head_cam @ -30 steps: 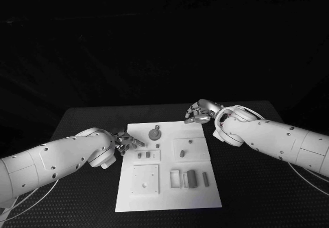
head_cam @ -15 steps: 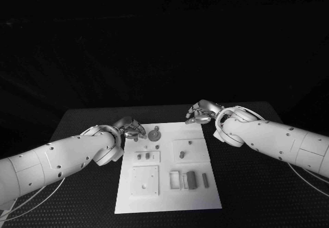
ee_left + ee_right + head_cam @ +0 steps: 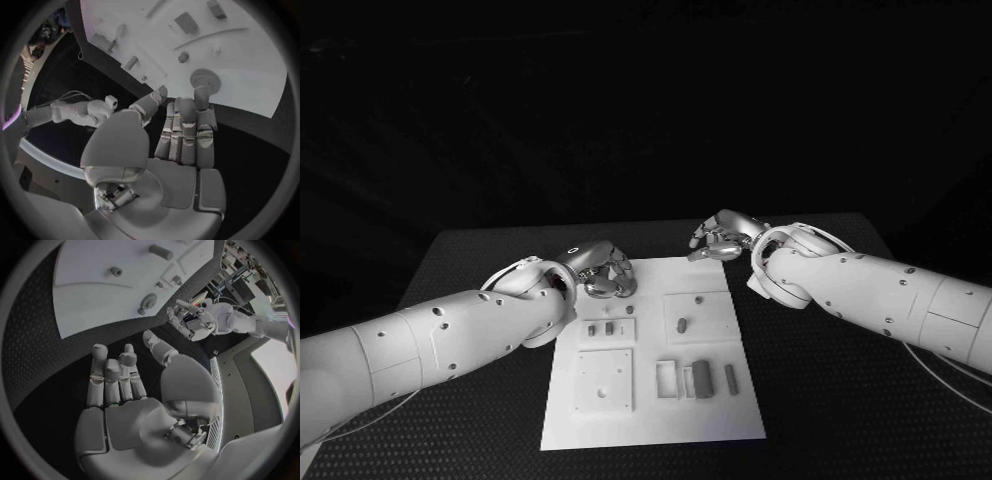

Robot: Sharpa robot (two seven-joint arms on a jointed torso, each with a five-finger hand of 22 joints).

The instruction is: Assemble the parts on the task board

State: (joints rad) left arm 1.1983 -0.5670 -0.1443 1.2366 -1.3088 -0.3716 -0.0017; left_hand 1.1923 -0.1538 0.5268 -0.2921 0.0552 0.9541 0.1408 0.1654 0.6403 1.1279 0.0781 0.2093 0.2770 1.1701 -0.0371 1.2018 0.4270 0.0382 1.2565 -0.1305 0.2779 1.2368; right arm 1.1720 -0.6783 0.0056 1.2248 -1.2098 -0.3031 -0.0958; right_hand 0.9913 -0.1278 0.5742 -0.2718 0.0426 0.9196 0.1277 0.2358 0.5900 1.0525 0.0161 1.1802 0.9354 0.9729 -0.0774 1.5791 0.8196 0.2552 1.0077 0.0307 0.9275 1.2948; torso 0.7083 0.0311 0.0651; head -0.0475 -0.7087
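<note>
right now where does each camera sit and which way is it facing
Head view: on the robot's head, looking down at the task board on the black table; both white arms come in, the left hand over the board's far left corner, the right hand at its far right corner.
Left wrist view: behind the left hand, facing the board and a round part.
Right wrist view: behind the right hand, facing the board.
Shared: both wrist views show the round part.

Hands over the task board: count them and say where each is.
1. The left hand hovers over the task board's far left corner; the right hand is just past its far right edge.
</note>
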